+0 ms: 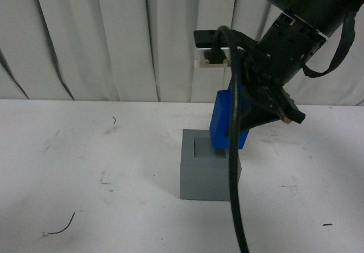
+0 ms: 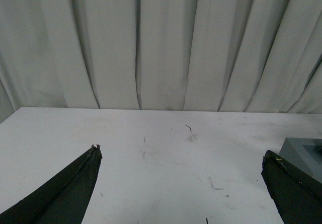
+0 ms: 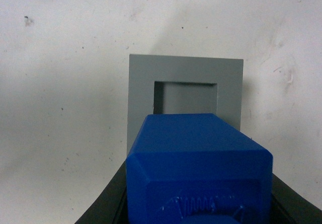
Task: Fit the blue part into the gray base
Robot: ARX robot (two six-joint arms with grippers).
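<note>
Nearest the right wrist camera is the bright blue rectangular plastic block (image 3: 198,168). It fills the lower part of that view, with dark finger surfaces pressed against both of its sides. The right gripper (image 1: 239,129) is clamped on this block and holds it in the air above the white tabletop (image 1: 85,168). A loose black cable (image 1: 234,196) hangs across the front view. The matte gray cube base (image 1: 207,173) sits on the table directly under the block, and its square recess (image 1: 203,146) faces up and is empty. From the front, the block's long axis leans rather than standing plumb. Its lower end hovers over the right portion of the cube's top, so the recess lies a little toward the robot's left of that end. Whether the lower corner touches the cube cannot be told. Along the wrist's line of sight, the recess (image 3: 188,98) lies straight ahead of the block's leading end. The coming move probably calls for righting the block and shifting it slightly leftward before lowering it. The left gripper (image 2: 178,183) is spread wide, holds nothing, and stands well off, with the gray cube (image 2: 304,151) only at the edge of its view. The right arm is therefore clearly the one placed for the insertion.
</note>
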